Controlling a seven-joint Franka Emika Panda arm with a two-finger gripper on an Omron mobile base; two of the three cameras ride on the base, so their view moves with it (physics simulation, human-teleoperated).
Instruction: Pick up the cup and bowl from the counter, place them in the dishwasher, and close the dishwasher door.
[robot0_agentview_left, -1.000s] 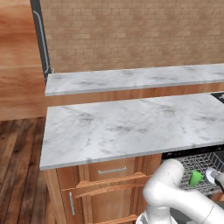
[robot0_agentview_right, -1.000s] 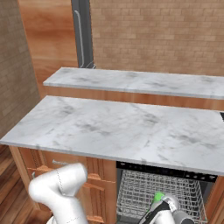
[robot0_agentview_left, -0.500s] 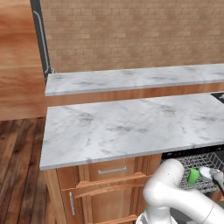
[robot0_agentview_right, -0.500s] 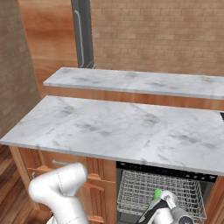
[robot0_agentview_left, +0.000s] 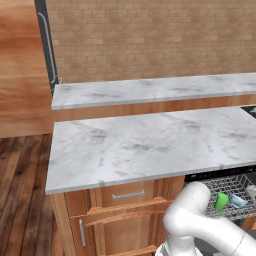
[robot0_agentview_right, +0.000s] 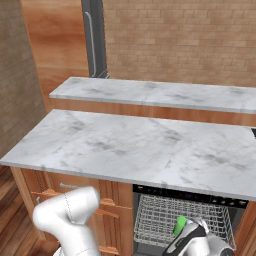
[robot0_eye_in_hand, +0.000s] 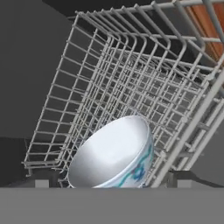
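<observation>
Two things sit in the rack (robot0_eye_in_hand: 131, 78): the bowl (robot0_eye_in_hand: 111, 155) tipped sideways, the cup (robot0_agentview_left: 221, 201) too. Claw (robot0_eye_in_hand: 111, 181) fingers stand apart.

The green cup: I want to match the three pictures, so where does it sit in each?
Left base view: green cup low right, in the wire rack.
Right base view: cup bottom centre-right, in that rack.
Hand view: not in it.
Shared landmark: the rack.

Base views flanking the counter (robot0_agentview_left: 150, 145) — hand view close above the wire rack (robot0_eye_in_hand: 131, 87)
</observation>
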